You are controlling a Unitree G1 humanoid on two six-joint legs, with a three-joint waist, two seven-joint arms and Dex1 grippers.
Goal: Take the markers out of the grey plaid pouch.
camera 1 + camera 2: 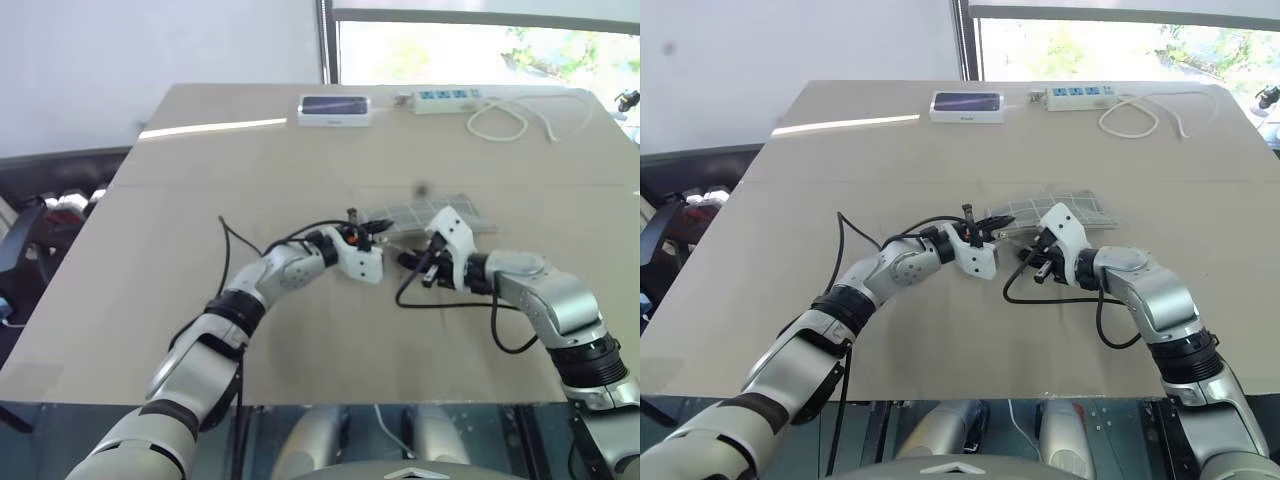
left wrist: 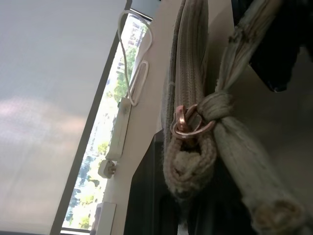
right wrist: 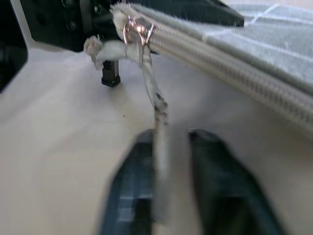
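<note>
Grey-green plaid fabric, that's the grey plaid pouch, lying flat near the middle of the worktop, a little toward its right edge, long axis running roughly side to side across the worktop. Its zipper end points toward the left gripper, whose jaws are together and pinching the pouch's corner by the zip, lifting that end slightly off the surface. The copper zipper ring sits right at that held end, so the zip looks fully shut, and a pale knotted pull cord hangs from it. That cord drops straight down between the fingertips of the right gripper, and the jaws are not yet closed on the cord. The right hand sits just on the near side of the pouch, the closer arm to the pull. No markers to be seen; I judge they're inside. The move ahead turns on one line: the zipper runs away from the ring toward the worktop's right edge, so the cord wants dragging along that long axis while the left holds firm.
</note>
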